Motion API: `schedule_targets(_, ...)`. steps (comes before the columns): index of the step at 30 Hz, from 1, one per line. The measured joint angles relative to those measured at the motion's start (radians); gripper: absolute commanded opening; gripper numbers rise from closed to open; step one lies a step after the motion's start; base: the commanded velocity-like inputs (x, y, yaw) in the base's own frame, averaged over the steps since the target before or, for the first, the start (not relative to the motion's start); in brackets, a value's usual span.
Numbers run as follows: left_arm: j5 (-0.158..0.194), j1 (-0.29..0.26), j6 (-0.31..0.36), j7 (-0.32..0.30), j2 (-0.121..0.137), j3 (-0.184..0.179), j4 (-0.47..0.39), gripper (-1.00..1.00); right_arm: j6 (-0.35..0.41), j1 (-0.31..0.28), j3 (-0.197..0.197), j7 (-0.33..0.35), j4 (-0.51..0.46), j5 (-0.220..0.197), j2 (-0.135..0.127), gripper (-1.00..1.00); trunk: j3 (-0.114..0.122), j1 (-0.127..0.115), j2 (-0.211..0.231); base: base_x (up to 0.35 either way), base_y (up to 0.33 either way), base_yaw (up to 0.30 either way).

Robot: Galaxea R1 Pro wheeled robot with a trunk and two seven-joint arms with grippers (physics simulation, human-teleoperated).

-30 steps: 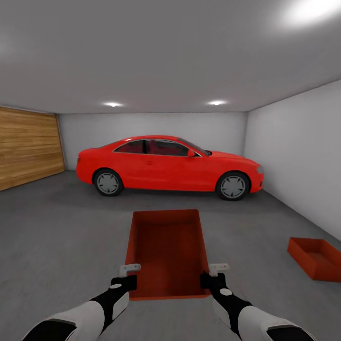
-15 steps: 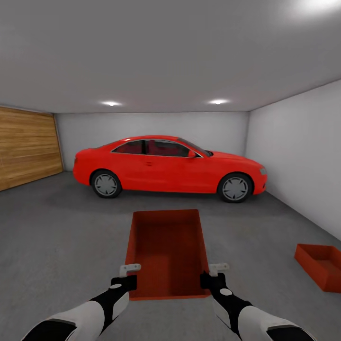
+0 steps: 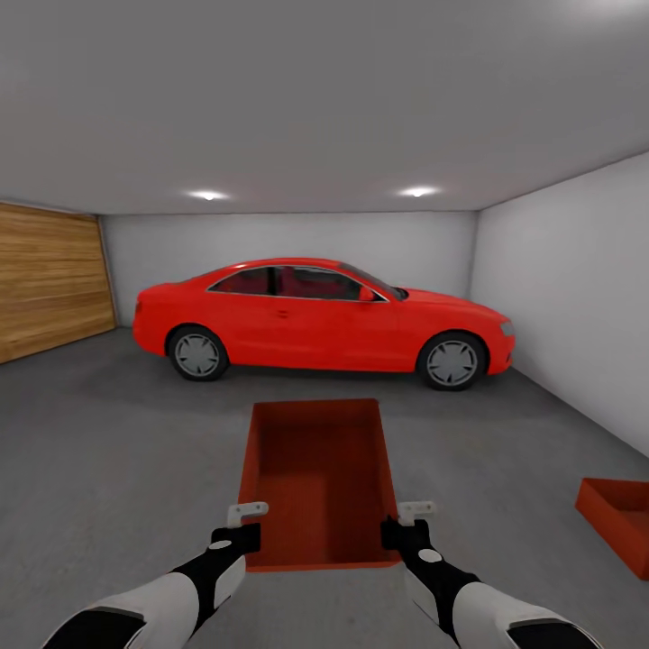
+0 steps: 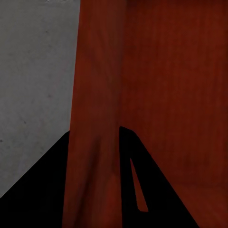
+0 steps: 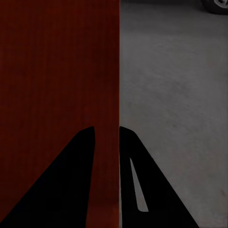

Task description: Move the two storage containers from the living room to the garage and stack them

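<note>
Container (image 3: 317,478) gripped by left pincer (image 3: 236,532) and right pincer (image 3: 407,530); second container (image 3: 622,523) on floor (image 3: 108,451).

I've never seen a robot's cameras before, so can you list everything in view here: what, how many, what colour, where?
Storage containers: two, orange-red; one gripped by both side walls, the other on the floor at far right.
Car: one, red, parked across the far side.
Door: one, orange wood, left wall.
Floor: dark grey concrete.
Ceiling lights: three, white.
Left gripper and right gripper: black, each clamped on a container wall.
</note>
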Motion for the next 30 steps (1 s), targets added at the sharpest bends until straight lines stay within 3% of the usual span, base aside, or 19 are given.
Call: schedule_targets(30,0.000,0.000,0.000,0.000,0.000,0.000,0.000,-1.00,0.000,0.000,0.000,0.000,0.000,0.000,0.000,-1.00,0.000,0.000,0.000,0.320,0.000,0.000)
